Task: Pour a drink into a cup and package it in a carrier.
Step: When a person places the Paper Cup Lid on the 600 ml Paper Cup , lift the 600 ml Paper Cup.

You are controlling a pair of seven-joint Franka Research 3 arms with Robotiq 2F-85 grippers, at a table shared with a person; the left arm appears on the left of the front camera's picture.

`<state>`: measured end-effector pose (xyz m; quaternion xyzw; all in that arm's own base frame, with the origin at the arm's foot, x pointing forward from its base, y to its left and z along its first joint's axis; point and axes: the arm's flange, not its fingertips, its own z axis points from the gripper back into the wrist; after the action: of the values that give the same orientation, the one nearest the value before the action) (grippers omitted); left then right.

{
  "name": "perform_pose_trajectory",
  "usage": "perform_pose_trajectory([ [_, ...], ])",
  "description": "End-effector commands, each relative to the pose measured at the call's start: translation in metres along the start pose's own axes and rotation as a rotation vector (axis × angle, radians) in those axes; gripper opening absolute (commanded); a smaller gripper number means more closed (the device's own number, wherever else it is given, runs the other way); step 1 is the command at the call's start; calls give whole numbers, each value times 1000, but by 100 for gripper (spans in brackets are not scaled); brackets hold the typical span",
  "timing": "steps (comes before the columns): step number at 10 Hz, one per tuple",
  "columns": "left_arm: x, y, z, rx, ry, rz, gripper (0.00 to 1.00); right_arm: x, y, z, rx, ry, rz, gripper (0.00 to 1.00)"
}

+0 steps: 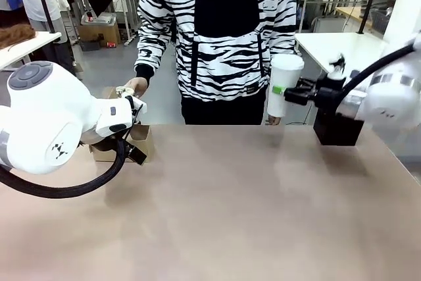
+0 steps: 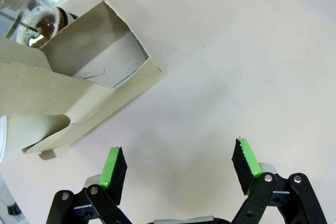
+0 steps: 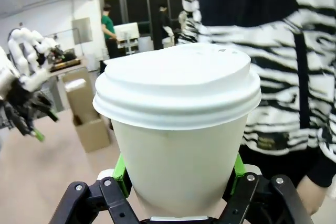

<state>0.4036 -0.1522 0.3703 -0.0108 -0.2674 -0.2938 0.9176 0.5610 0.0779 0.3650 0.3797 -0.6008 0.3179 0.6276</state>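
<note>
White lidded cup (image 3: 178, 129) in right tool (image 3: 179, 172)

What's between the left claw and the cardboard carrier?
Nothing: only bare table lies between the left claw and the carrier, seen in the left wrist view.

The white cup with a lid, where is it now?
The cup is at the right of the front view, held in the air by the robot's right hand, close to the person.
</note>
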Motion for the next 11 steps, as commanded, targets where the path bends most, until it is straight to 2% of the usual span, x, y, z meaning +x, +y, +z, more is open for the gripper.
perform_pose_trajectory([
  [1,0,0,0,-2,-1,1,100,55,36,14,5,81,-56,81],
  [4,0,0,0,-2,-1,1,100,143,99,37,1,53,-27,81],
  [6,0,0,0,-2,-1,1,100,174,125,46,-12,28,-8,81],
  [11,0,0,0,-2,-1,1,100,183,130,43,4,3,14,81],
])
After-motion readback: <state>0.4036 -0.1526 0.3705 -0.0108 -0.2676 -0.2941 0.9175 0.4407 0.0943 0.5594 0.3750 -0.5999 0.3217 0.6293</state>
